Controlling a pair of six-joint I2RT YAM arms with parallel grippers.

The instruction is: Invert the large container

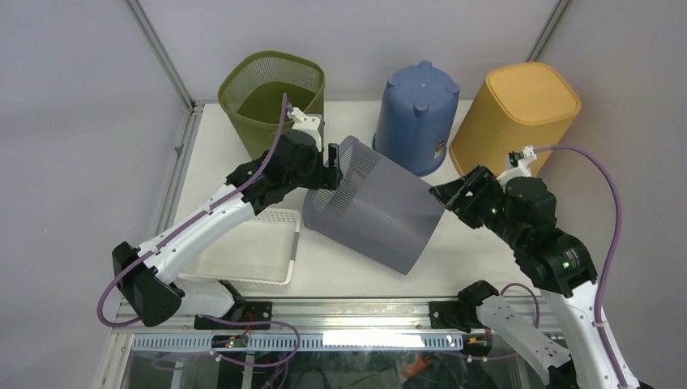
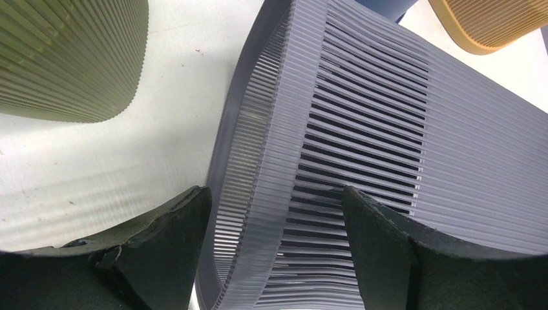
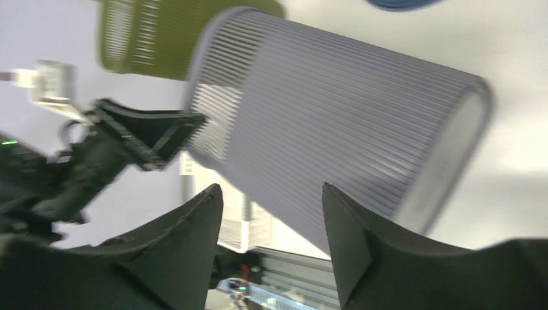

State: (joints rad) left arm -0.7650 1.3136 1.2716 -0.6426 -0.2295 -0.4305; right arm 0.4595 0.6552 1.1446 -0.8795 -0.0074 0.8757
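Note:
The large grey slatted container lies tilted on its side in the middle of the white table. One end points up and left, the other down and right. My left gripper is open at the upper-left end. In the left wrist view the thin rim wall runs between my left gripper's spread fingers with a gap on both sides. My right gripper is open and empty just right of the container, apart from it. In the right wrist view the container lies beyond the right gripper.
An olive mesh basket stands upright at the back left. A blue bucket and a yellow bin stand upside down at the back. A white tray lies at the front left under my left arm.

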